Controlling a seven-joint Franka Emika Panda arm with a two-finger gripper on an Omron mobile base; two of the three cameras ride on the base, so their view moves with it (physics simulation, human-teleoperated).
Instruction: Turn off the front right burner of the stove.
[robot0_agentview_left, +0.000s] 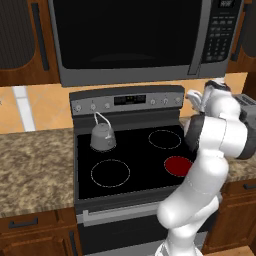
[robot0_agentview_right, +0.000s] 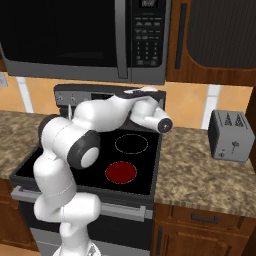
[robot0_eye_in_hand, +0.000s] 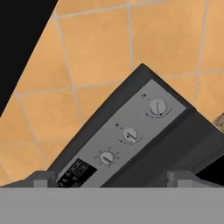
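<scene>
Claw (robot0_eye_in_hand: 111, 178): jaws spread wide, nothing between them, fingertips (robot0_eye_in_hand: 43, 178) rising at the bottom of the hand view. Hand view, item one: grey back panel (robot0_eye_in_hand: 131, 135) of the stove, seen tilted against orange tile; three small knobs in a row, upper knob (robot0_eye_in_hand: 158, 106), middle knob (robot0_eye_in_hand: 130, 134), lower knob (robot0_eye_in_hand: 106, 158), beside a dark digital display (robot0_eye_in_hand: 76, 171). Claw near the panel, apart from every knob (which knob serves which zone cannot be read). Left base view, item two: stove (robot0_agentview_left: 125, 165) of black glass; front right burner (robot0_agentview_left: 178, 165) glowing solid red, partly behind the white arm; three other zones drawn as thin rings only; grey kettle (robot0_agentview_left: 102, 136) on the rear left zone; microwave (robot0_agentview_left: 135, 35) above. Right base view, item three: front right burner red at the near right of the glass; arm reaching to the panel's right end; toaster (robot0_agentview_right: 230, 135) on the granite counter (robot0_agentview_right: 200, 170), well apart. Status: approach under way; burner lit; gripping and turning the correct knob outstanding.
</scene>
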